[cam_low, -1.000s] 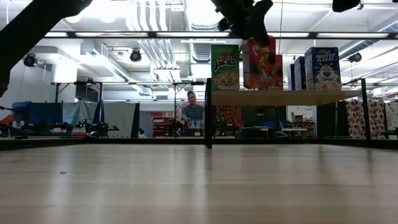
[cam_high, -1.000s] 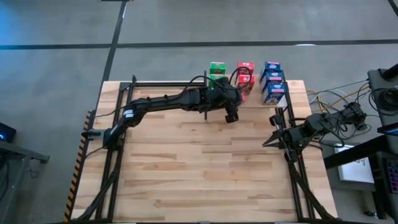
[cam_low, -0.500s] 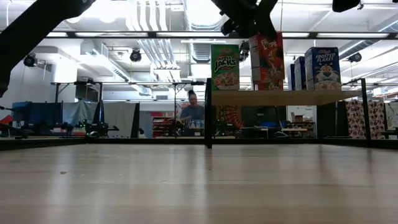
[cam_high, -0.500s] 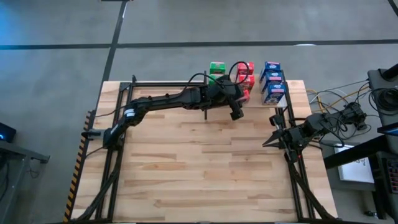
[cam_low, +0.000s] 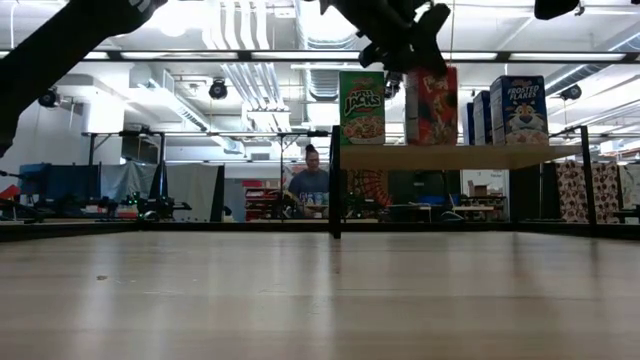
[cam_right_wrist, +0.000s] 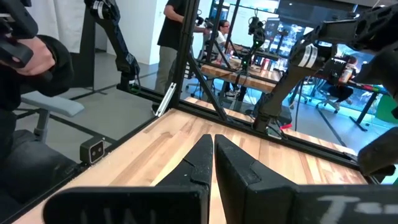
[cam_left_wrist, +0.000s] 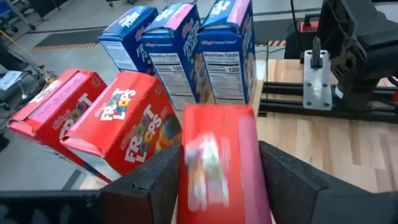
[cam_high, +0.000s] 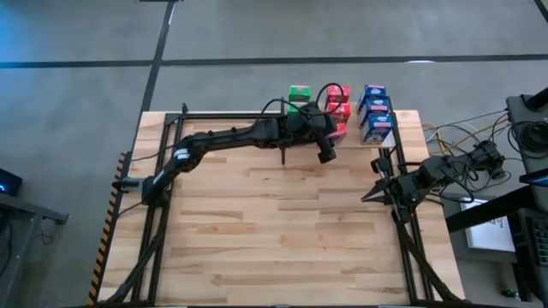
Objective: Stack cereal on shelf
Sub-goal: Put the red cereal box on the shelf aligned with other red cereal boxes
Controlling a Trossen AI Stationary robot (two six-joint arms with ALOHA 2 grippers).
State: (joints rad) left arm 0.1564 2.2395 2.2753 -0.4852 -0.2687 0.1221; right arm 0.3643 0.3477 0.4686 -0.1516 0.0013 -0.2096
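My left gripper [cam_left_wrist: 221,186] [cam_high: 324,151] reaches over the light-wood shelf [cam_low: 470,157] at the table's far edge and is shut on a red cereal box [cam_left_wrist: 219,158] [cam_low: 432,105]. Two more red boxes [cam_left_wrist: 121,130] stand on the shelf beyond it, with three blue boxes [cam_left_wrist: 177,46] to their right and green boxes [cam_low: 361,107] [cam_high: 298,92] to their left. All rest on their bottoms. My right gripper [cam_right_wrist: 212,142] [cam_high: 368,196] waits shut above the table's right side. My left gripper pinches the red box's top end [cam_left_wrist: 214,186] between its two fingers [cam_left_wrist: 155,183], one on each broad face. It comes from above, slanting toward the table's right side. The box hangs upright below it, its bottom [cam_low: 432,143] level with the shelf top; whether it touches, I cannot tell.
Black posts [cam_low: 335,180] carry the shelf above the plank tabletop [cam_high: 282,231]. A black frame rail [cam_high: 231,113] runs along the far edge. Cables and gear [cam_high: 479,158] lie off the right side. A person [cam_low: 312,180] sits in the room behind.
My left gripper has carried the red box toward the table's right and far edge. The box hung tilted a second ago and now stands upright beside the green box.
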